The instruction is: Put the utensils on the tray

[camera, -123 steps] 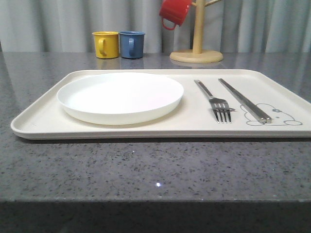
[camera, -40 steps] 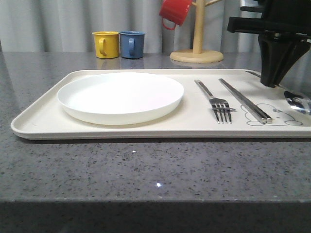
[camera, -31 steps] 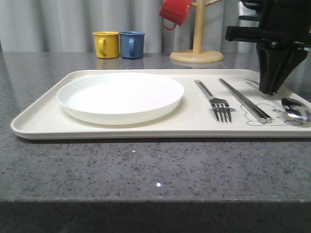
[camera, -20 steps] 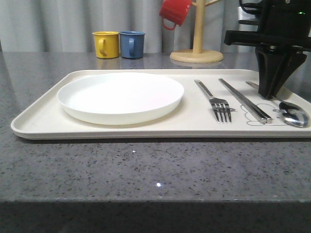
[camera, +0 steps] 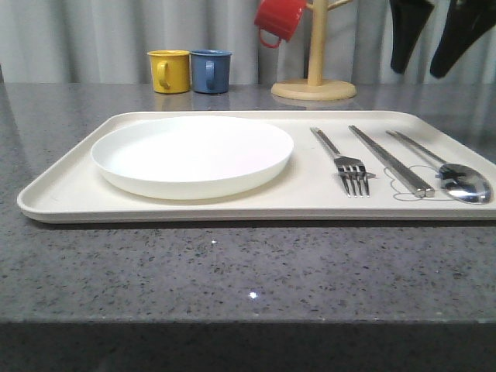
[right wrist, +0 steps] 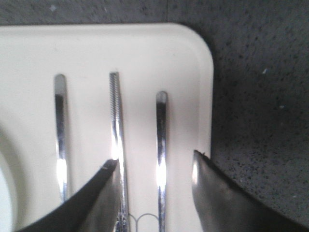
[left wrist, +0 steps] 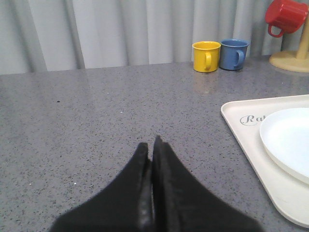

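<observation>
Cream tray on grey surface. On tray: white plate at left side, then fork, chopsticks, spoon lying side by side, apart, toward right end. Right pincer spread apart, empty, raised above spoon handle. Left pincer pressed together, empty, over bare surface left of tray

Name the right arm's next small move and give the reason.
Probably pull the right hand up and back from the tray. Its jaws stand open and empty above the spoon, which lies flat on the tray beside the chopsticks, fork and plate. Nothing seems left to place.
</observation>
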Action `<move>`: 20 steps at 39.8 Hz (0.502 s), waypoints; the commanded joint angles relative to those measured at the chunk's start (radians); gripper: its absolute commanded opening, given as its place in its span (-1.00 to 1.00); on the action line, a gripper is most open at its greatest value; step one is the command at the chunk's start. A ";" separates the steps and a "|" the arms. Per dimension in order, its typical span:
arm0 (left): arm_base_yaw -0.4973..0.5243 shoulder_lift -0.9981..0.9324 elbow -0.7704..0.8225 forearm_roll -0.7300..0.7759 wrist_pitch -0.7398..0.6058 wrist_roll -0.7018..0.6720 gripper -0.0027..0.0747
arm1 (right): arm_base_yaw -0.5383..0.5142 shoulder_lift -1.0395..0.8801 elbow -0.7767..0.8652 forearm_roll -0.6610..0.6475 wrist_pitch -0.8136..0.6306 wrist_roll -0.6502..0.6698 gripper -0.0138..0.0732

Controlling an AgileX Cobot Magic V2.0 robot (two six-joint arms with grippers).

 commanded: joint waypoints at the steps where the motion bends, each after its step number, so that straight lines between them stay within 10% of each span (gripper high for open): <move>1: 0.002 0.010 -0.026 -0.002 -0.081 -0.003 -0.98 | -0.003 -0.088 -0.042 -0.023 0.107 -0.009 0.17; 12: 0.002 0.010 -0.026 -0.002 -0.081 -0.003 -0.98 | -0.003 -0.173 -0.039 -0.042 0.097 -0.076 -0.73; 20: 0.002 0.010 -0.026 -0.002 -0.081 -0.003 -0.98 | -0.003 -0.278 0.040 -0.071 0.048 -0.083 -0.84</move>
